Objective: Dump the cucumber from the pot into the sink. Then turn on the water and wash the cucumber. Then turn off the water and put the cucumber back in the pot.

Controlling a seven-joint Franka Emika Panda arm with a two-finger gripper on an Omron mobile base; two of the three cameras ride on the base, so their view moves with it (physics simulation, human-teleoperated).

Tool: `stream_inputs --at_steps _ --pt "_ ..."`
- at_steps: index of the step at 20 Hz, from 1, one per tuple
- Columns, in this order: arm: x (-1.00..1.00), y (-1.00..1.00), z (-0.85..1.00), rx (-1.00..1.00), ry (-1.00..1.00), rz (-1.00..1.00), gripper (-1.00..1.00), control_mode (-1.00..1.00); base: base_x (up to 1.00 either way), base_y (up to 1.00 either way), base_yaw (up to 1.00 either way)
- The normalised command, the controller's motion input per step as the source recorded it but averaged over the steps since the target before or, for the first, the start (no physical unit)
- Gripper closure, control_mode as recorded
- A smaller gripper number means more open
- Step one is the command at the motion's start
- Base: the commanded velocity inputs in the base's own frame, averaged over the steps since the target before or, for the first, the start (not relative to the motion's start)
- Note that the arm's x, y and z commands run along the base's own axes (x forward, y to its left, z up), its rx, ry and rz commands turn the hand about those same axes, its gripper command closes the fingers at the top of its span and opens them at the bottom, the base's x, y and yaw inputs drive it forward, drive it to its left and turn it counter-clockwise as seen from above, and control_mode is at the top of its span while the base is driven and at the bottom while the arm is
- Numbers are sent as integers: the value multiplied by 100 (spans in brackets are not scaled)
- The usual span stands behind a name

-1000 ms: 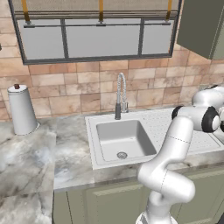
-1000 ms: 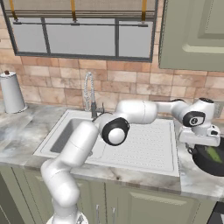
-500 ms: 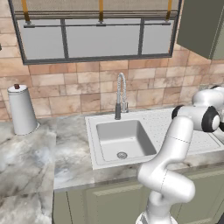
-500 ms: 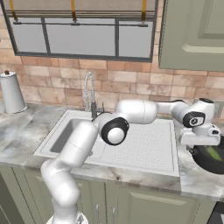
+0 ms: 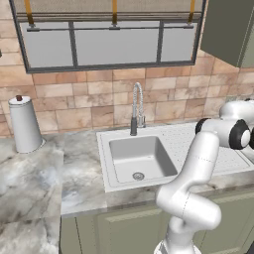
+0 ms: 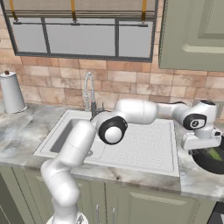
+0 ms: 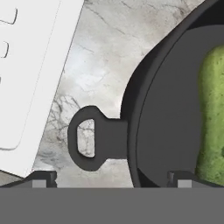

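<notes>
1 step is in hand, the first: taking hold of the pot (image 7: 175,109), with the cucumber (image 7: 213,113) inside. The hand (image 7: 111,178) hovers spread over its loop handle (image 7: 89,138). Next move, I judge: descend and pinch that handle.

Rendered kitchen, white sink (image 5: 110,164), gooseneck faucet (image 5: 137,107), marble counter (image 5: 34,188)
</notes>
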Motion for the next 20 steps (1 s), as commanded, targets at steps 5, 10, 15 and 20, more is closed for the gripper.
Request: stream_inputs --at_steps 5,10,15,20 --pt "3 4 -7 2 7 17 -100 -100 0 0 0" --pt "10 2 -5 5 4 16 -100 -100 0 0 0" --pt "10 1 -3 6 2 14 -100 -100 0 0 0" --pt "13 0 -15 8 4 10 -100 -100 0 0 0"
